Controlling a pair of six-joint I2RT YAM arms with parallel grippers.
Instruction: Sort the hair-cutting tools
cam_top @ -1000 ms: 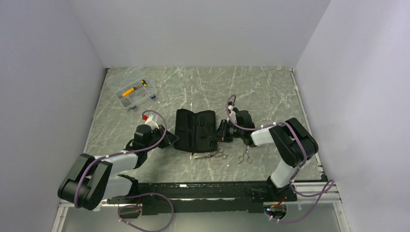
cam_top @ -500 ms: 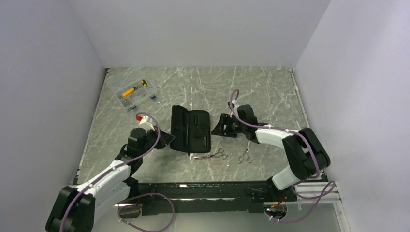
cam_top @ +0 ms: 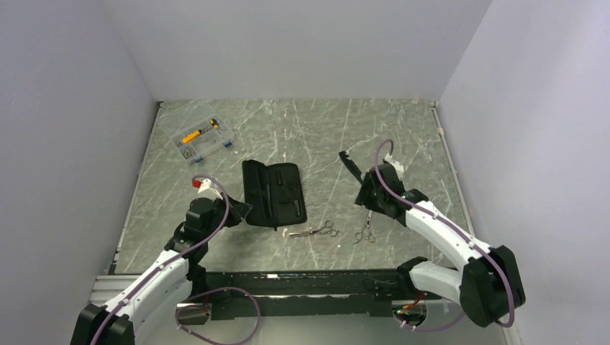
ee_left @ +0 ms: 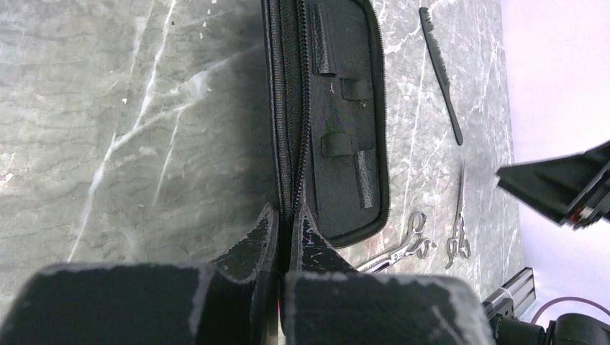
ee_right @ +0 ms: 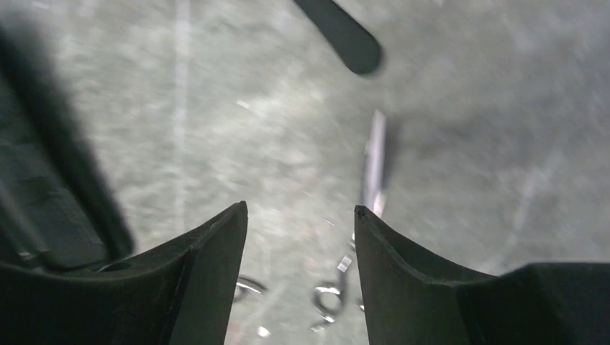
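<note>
The black zip case (cam_top: 273, 194) lies open on the marbled table, its left half held raised. My left gripper (cam_top: 241, 210) is shut on its zip edge (ee_left: 289, 172) at the near left corner. Two silver scissors lie in front of the case: one (cam_top: 316, 231) just right of its near corner, the other (cam_top: 365, 230) further right. The slim black comb (cam_top: 350, 164) lies behind them. My right gripper (cam_top: 367, 200) hovers open between the comb and the right scissors, holding nothing. In the blurred right wrist view, that scissors' blade (ee_right: 374, 165) and rings show past the open fingers (ee_right: 216, 244).
A clear plastic box (cam_top: 201, 139) with yellow and small parts sits at the back left. White walls close in the table on three sides. The black rail (cam_top: 302, 284) with both arm bases runs along the near edge.
My right gripper has let go of the case's right side, opened, and swung right over the right scissors. My left gripper has closed on the case and dragged it left.
</note>
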